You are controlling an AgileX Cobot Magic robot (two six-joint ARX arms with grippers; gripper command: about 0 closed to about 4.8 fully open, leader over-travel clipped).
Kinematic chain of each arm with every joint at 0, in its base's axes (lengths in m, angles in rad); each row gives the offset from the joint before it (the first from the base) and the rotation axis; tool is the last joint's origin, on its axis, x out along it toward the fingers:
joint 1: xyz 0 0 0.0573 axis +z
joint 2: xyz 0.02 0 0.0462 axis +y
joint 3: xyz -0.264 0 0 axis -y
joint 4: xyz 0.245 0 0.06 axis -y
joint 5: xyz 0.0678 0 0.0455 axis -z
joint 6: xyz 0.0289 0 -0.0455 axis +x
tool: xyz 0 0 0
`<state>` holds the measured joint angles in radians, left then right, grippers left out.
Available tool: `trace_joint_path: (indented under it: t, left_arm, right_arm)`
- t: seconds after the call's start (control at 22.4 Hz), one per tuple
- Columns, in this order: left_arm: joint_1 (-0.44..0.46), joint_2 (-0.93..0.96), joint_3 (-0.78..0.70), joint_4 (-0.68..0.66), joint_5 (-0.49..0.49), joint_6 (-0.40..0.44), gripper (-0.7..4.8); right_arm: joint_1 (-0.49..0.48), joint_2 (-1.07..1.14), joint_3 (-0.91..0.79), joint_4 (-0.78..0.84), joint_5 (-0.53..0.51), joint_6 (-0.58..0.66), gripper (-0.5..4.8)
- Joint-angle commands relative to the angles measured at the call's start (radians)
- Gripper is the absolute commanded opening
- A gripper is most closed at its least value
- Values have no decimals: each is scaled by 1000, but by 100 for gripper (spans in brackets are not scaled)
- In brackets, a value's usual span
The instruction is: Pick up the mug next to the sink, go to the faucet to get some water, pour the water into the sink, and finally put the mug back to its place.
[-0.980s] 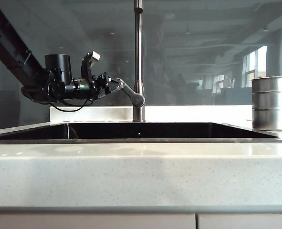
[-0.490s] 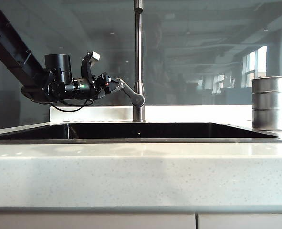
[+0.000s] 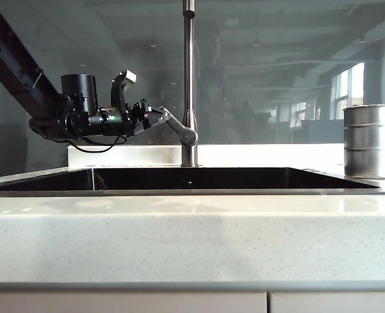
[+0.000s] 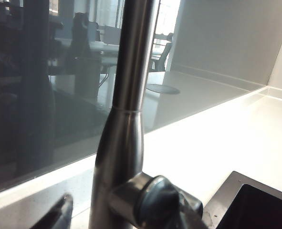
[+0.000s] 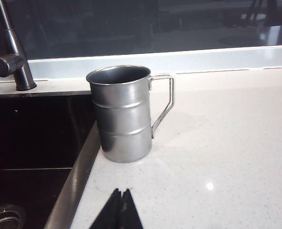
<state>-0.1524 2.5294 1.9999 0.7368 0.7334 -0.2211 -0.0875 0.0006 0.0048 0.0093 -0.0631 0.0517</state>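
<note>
The steel mug point(image 3: 369, 140) stands upright on the counter at the right end of the sink point(image 3: 179, 191), apart from both grippers. The chrome faucet point(image 3: 189, 78) rises behind the basin. My left gripper point(image 3: 154, 116) hovers at the tip of its angled lever point(image 3: 179, 129). In the left wrist view the lever point(image 4: 155, 202) sits between the fingers point(image 4: 59, 214) of the left gripper point(image 4: 131, 210), with a clear gap on one side, so the jaws stand open. My right gripper point(image 5: 120, 193) is shut and empty over the counter, short of the mug point(image 5: 124, 114).
A dark glass backsplash point(image 3: 277, 78) runs behind the counter. The black basin point(image 5: 31, 138) has a drain point(image 5: 5, 214) at its bottom. Pale speckled countertop point(image 5: 226, 143) spreads around the mug. The faucet base point(image 5: 24, 86) stands on the ledge behind the sink.
</note>
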Motion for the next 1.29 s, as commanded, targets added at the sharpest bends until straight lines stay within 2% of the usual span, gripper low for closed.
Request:
trace_joint_path:
  t: [0.04, 1.11, 1.29]
  left_arm:
    - [13, 3, 0, -26, -84, 4, 268]
    - [14, 1, 0, -32, -84, 4, 268]
    - [13, -23, 0, -51, -63, -50, 268]
  right_arm:
    - [-1, -2, -2, 17, 1, -3, -5]
    - [-1, -2, -2, 17, 1, -3, -5]
    - [-1, -2, -2, 17, 1, -3, -5]
